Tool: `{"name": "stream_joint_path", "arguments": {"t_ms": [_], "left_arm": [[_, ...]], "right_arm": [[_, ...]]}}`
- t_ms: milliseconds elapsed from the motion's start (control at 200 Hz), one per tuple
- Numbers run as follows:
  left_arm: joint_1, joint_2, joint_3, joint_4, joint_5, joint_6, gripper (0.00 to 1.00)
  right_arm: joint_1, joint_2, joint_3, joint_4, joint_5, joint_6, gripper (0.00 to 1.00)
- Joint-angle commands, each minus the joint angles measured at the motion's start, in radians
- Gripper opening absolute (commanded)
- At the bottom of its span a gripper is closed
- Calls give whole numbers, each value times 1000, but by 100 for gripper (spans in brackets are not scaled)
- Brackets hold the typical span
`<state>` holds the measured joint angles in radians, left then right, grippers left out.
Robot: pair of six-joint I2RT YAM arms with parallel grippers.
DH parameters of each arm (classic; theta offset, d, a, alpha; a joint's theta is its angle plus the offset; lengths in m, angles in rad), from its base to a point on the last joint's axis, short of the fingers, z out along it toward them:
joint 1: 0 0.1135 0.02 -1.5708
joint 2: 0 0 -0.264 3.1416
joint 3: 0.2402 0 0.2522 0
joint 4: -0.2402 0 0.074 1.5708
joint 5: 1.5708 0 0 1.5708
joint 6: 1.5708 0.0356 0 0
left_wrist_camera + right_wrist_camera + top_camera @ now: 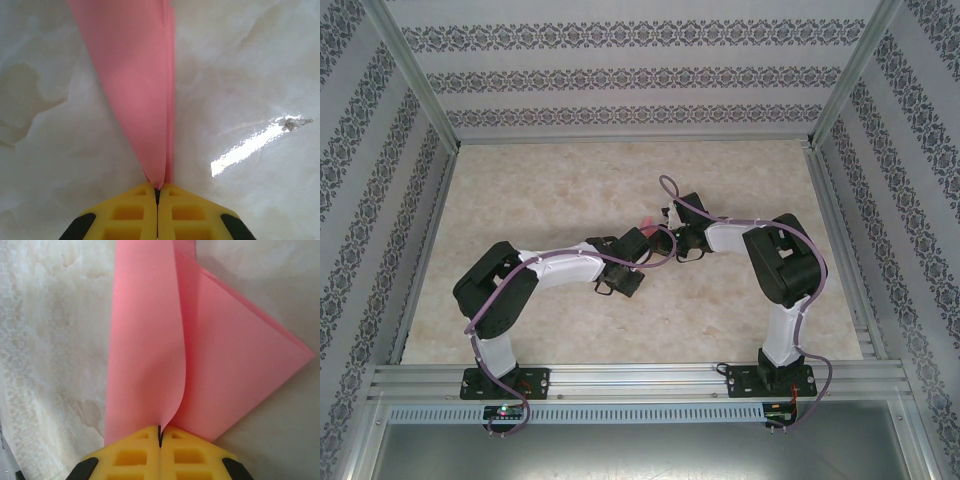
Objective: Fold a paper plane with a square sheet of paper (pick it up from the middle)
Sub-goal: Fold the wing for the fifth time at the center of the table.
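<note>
- The pink paper (150,340), folded into layers, is between the two grippers at the middle of the table (520,180). From above, a small pink sliver peeks out where the two arms meet.
- In the right wrist view, one layer rises straight from the fingertips and curls along its inner edge. A second layer behind it spreads right into a triangle with a sharp corner.
- In the left wrist view, the paper narrows to a point at the fingertips and widens away from them. The thin edge of another layer runs down its right side.
- The left gripper (158,190) has its jaws slightly apart and opening at that point, and its yellow fingers (130,215) nearly meet at the paper's tip.
- The right gripper (160,432) is clamped on the paper's near edge, with the sheet caught in the seam of its closed jaws.
- Both arms reach inward from their bases at the near rail (620,380), elbows bent outward, with purple cables (570,252) running along them.
- The table is pale and marbled. In the left wrist view, a streak of glare (250,145) lies on it to the right of the paper.
- Patterned walls (620,80) close in the table on three sides.
</note>
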<state>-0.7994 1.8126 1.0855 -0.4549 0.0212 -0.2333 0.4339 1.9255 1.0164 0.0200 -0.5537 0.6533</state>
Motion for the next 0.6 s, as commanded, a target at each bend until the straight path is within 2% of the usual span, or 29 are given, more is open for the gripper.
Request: {"name": "stream_joint_path", "arguments": {"t_ms": [0, 385, 595], "left_arm": [[-9, 43, -7, -56, -21, 36, 9], [-9, 16, 3, -52, 11, 23, 19], [-8, -61, 16, -51, 97, 9, 26]], "right_arm": [[-10, 18, 23, -45, 55, -48, 2], [-6, 51, 48, -157, 122, -109, 2], [-1, 64, 53, -186, 137, -122, 2]]}}
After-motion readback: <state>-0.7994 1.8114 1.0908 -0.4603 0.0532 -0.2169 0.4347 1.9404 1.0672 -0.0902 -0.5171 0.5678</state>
